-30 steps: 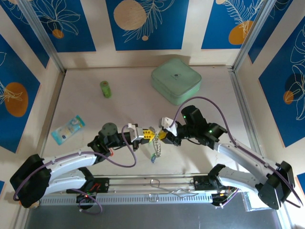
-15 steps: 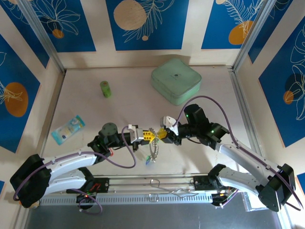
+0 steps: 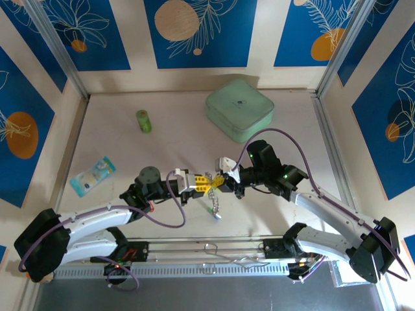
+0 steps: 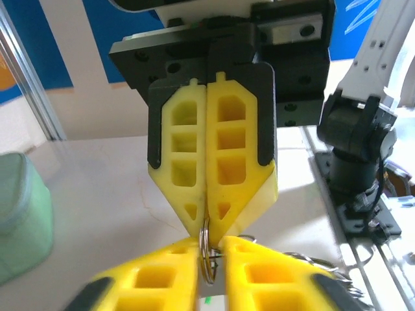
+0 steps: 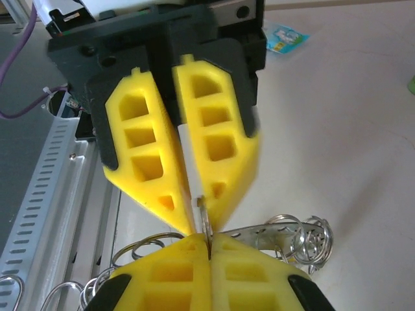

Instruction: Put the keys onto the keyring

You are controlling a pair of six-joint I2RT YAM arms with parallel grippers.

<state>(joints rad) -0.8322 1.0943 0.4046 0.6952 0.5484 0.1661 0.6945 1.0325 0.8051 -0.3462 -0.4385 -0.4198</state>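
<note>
At the keyring [image 3: 214, 204], from opposite sides, the left gripper [image 4: 209, 245] and the right gripper [image 5: 209, 241] meet tip to tip above the near middle of the table [image 3: 130, 155]. Only the right one is clamped tight on the thin wire loop, and the chain-like rest dangles below. Threading looks to be the step in hand. Whether any key hangs there is too small to tell. Next, one arm probably must hold firm while the other goes to fetch a key, without dropping the ring.
</note>
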